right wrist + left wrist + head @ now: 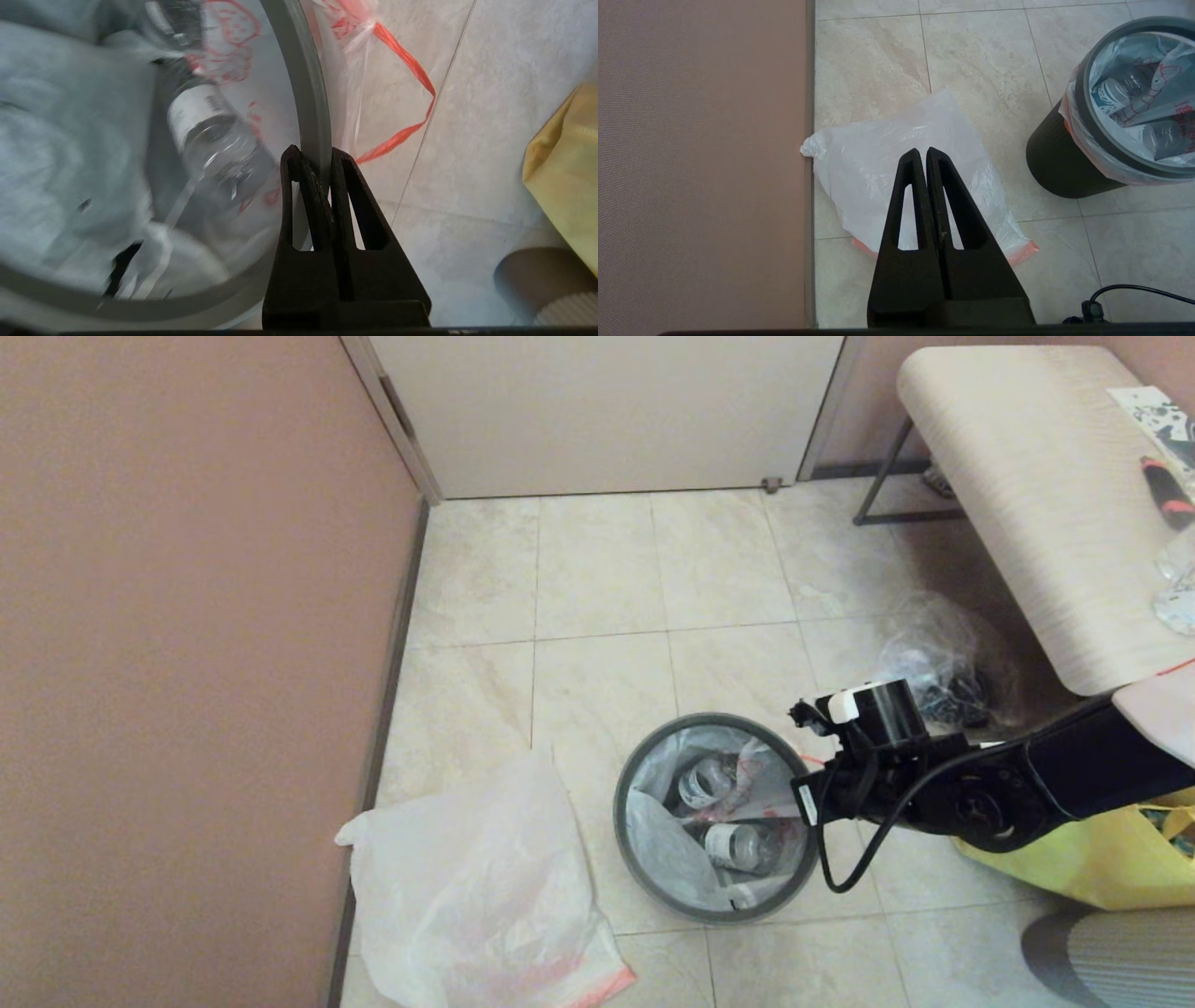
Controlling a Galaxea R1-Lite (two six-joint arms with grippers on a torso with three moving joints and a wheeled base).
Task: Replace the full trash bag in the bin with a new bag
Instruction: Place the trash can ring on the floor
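From the head view, the full trash bag (719, 803), translucent white with red print and 2 bottles inside, sits in the bin (653, 882), so replacement is barely begun; the new bag (467, 896) lies flat left of the bin. The left wrist view shows the left gripper (923, 151) pressed together, empty, above that new bag. In the right wrist view, the right gripper (312, 156) pinches the bin's grey hoop (308, 93), likely to lift it off first.

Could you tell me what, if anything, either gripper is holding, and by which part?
The right gripper is shut on the grey hoop at the bin's rim. The left gripper is shut and empty.
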